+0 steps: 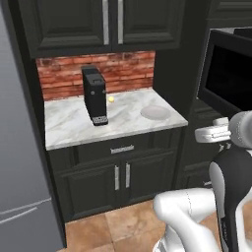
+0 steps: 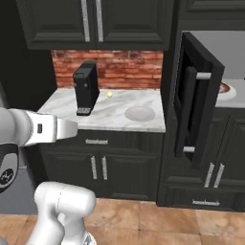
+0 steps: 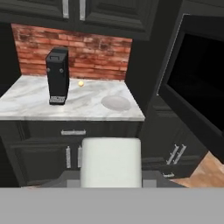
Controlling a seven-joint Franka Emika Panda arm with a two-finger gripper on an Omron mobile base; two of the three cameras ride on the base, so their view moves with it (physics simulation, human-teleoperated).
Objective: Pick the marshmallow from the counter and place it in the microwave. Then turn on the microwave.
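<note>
**Item: marshmallow [image 3: 110,159].** Whitish-grey block, seen in the hand view close before the camera and low at centre, where the fingertips would rise. None lay on the counter [image 1: 74,128]. Judged to be carried in the gripper [image 1: 224,146], jaws partly closed upon it. The tips themselves were hidden behind the block, so the grip was inferred rather than seen.

**Holder.** The hand hung in the air in front of the cabinets, off the counter's edge and short of the microwave [image 2: 225,52].

**Destination.** Microwave door [image 2: 194,91] stood swung open. Grey interior and red-ringed turntable [image 2: 228,88] were exposed in the right base view.

**Surroundings.** Counter bore a black coffee machine [image 1: 94,96], a small yellow ball [image 1: 111,99] and a round grey plate [image 1: 155,112], all well apart from the hand.

**Step in hand.** Judged as carrying, with pick done and placing not yet done.

**Next move calls for.** Swinging round the open door's edge, reaching into the cavity, lowering over the turntable, and releasing. Door closing and the start key would come after that.
</note>
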